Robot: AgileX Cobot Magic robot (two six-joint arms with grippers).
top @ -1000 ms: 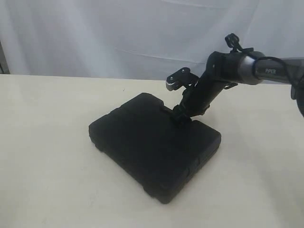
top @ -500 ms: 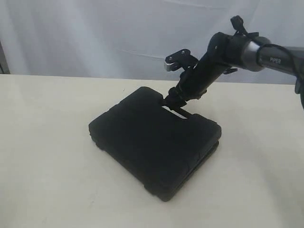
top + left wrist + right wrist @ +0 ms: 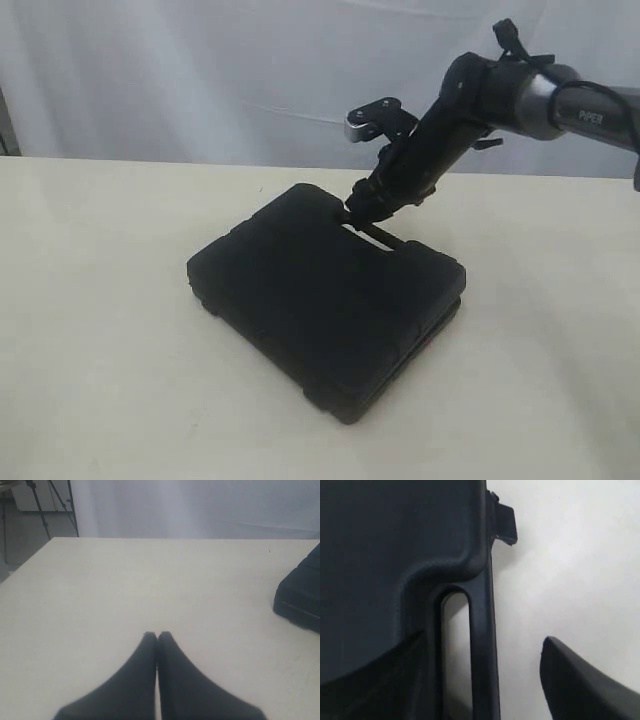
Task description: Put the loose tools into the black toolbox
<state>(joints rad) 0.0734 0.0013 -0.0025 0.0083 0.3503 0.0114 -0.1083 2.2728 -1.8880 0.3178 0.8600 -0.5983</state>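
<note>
The black toolbox lies shut on the cream table, its slot handle at the far edge. My right gripper is at that handle, open. In the right wrist view the handle bar runs between the spread fingers of the right gripper. One finger is over the case, and the other fingertip hangs over bare table, apart from the bar. My left gripper is shut and empty above the table, with a corner of the toolbox off to one side. The loose tools are out of view.
A white curtain hangs behind the table. A small latch tab sticks out from the case edge. A tripod stands on the floor beyond the table's far corner in the left wrist view.
My right gripper has risen and is still at the handle, with the bar between its fingers. The toolbox's right corner now sits slightly higher, with a thin seam between its halves.
</note>
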